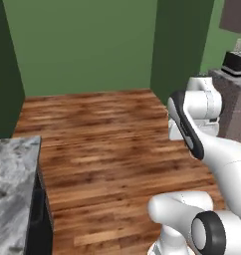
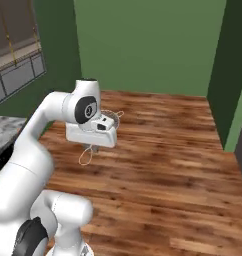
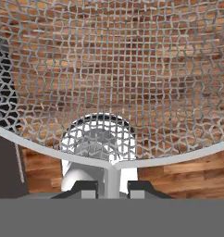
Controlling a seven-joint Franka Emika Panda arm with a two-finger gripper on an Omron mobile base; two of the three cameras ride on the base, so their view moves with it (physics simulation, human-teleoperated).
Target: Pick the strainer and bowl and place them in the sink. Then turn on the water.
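Observation:
The strainer (image 3: 114,69), a silver wire-mesh basket, sits right in front of the hand camera, and the wood floor shows through its mesh. My gripper (image 3: 111,186) is shut on the thin stem where the strainer's rim meets its handle. From the right base view, the strainer (image 2: 111,118) hangs in the air over the floor just beyond my gripper (image 2: 94,148), and its looped wire handle (image 2: 85,158) dangles below the hand. The bowl, the sink and the water are out of view.
A grey marble counter (image 1: 13,189) with a dark front stands at the left, and its corner (image 2: 3,131) is near my arm. A grey block counter (image 1: 237,104) carrying a black appliance (image 1: 236,63) is at the right. Wood floor (image 2: 163,150) stretches ahead to green walls.

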